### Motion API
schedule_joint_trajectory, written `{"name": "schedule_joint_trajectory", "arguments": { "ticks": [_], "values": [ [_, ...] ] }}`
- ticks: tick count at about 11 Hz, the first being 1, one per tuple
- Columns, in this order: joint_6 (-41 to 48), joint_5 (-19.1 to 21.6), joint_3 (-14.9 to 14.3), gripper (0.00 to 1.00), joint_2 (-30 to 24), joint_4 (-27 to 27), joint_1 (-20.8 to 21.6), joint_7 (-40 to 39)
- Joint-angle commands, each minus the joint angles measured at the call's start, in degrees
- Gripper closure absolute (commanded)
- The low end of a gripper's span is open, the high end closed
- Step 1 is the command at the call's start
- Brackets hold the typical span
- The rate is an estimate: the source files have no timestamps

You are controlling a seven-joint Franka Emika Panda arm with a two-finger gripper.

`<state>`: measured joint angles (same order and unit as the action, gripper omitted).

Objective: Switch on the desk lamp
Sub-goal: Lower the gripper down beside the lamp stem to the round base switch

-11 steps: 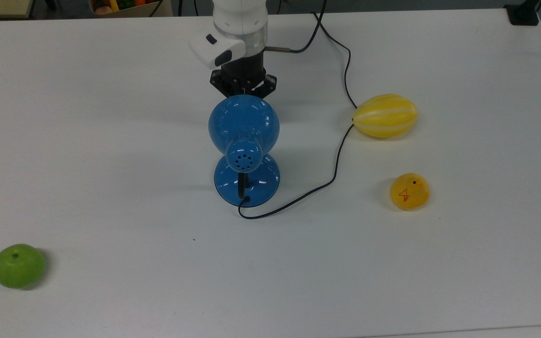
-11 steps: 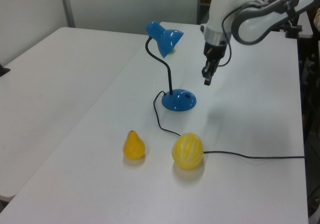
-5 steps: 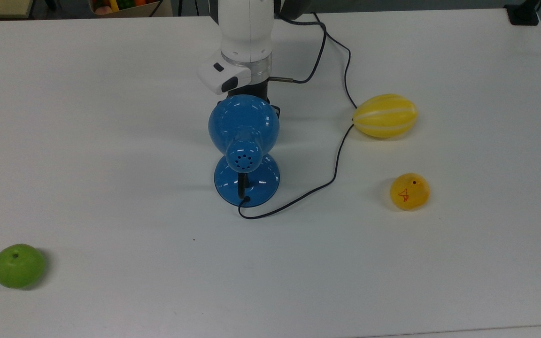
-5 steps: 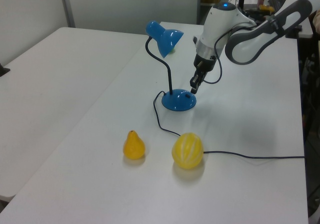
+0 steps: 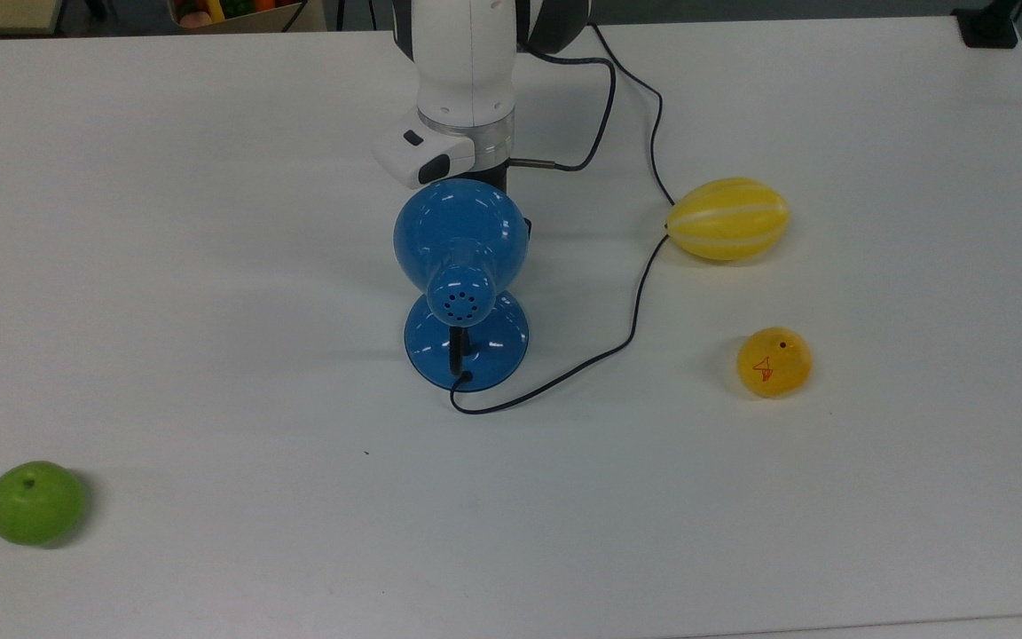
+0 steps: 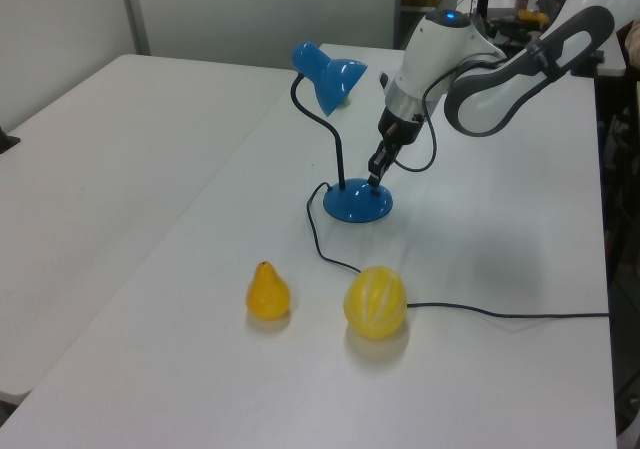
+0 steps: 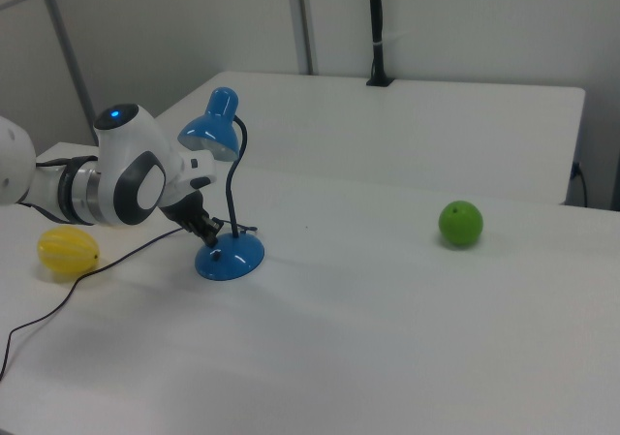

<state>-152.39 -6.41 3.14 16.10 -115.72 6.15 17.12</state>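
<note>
White table (image 5: 209, 222) bears desk lamp (image 5: 462, 284), melon (image 5: 727, 218), pear (image 5: 774, 361), apple (image 5: 35, 501).

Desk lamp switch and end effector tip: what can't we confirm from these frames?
- Switch on desk lamp base: too small in the left view; in the top view the shade covers that part.
- End effector contact with the base: left view, too small to tell.
- Bulb state: the shade opening is not resolved in the right view.

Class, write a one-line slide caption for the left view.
Robot hand lowered to the base of a blue desk lamp, with a yellow melon and pear nearby on the white table.
</note>
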Motion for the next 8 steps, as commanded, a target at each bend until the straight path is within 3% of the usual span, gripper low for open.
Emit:
{"name": "schedule_joint_trajectory", "arguments": {
  "ticks": [1,8],
  "values": [
    [-2.12,-1.32,-0.15,1.0,1.74,1.19,0.0,1.69],
    [-2.21,-3.52,-0.24,1.0,3.58,1.99,-0.26,1.6]
  ]
}}
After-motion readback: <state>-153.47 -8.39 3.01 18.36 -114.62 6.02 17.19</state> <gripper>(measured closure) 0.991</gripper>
